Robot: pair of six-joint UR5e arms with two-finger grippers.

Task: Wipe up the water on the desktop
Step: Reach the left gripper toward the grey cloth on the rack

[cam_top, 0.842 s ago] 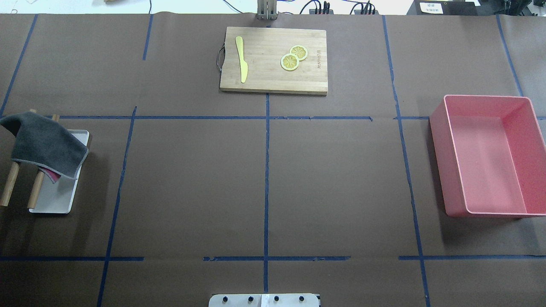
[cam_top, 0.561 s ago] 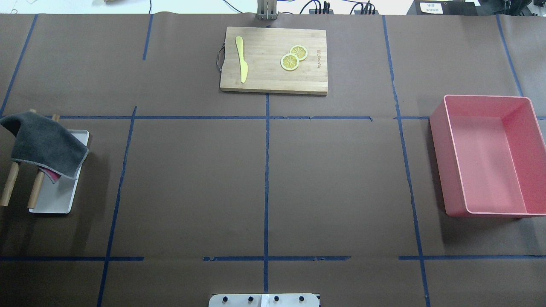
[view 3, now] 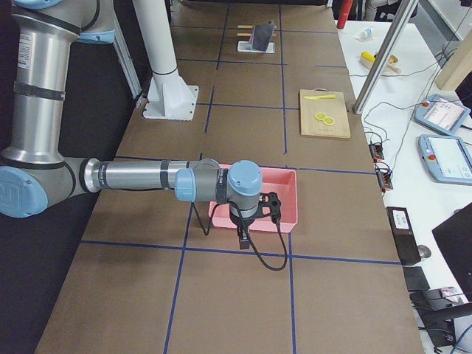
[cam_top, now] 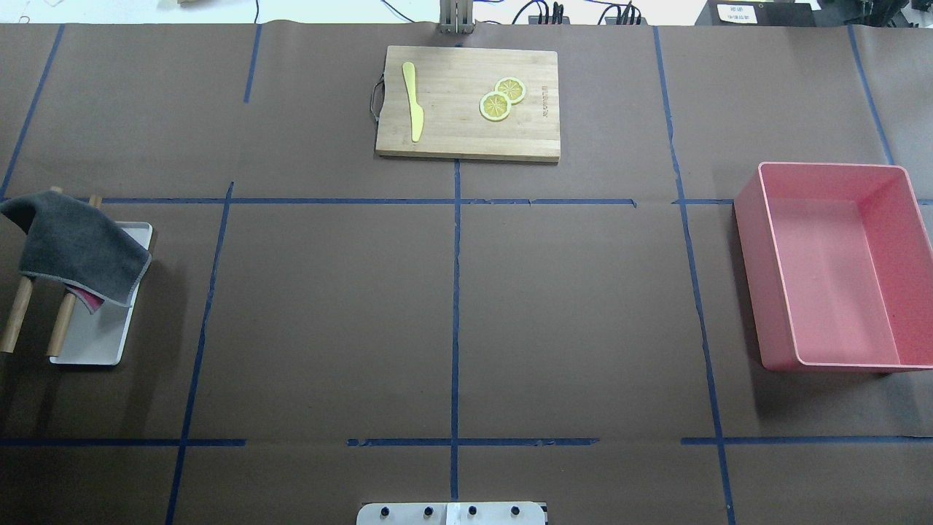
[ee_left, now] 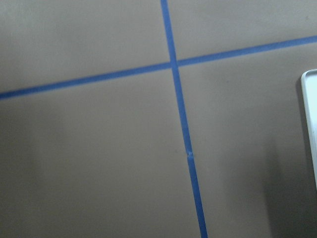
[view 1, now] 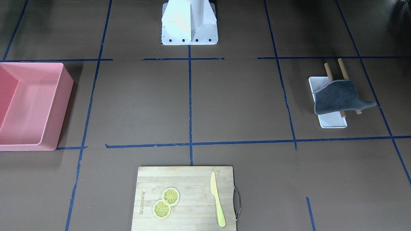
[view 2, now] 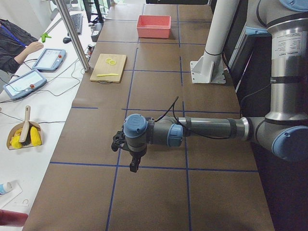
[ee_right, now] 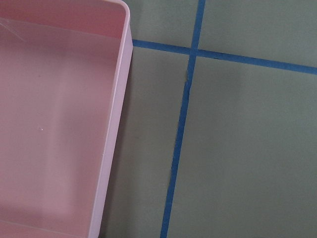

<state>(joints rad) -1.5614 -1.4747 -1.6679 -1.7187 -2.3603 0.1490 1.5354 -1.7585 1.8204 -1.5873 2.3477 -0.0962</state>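
Observation:
The desktop (cam_top: 328, 313) is a matte brown surface with a grid of blue tape lines; no water shows on it in any view. A dark grey cloth (cam_top: 76, 248) hangs over two wooden rods above a white tray (cam_top: 91, 339) at the left edge, and it also shows in the front-facing view (view 1: 337, 101). My left gripper (view 2: 117, 143) shows only in the exterior left view, hovering over the desktop, and I cannot tell if it is open. My right gripper (view 3: 273, 207) shows only in the exterior right view, above the pink bin's edge, and I cannot tell its state either.
A pink bin (cam_top: 838, 270) stands at the right edge. A bamboo cutting board (cam_top: 466, 135) with a yellow knife (cam_top: 412, 102) and two lemon slices (cam_top: 501, 98) lies at the far middle. The robot's base (view 1: 189, 22) is at the near edge.

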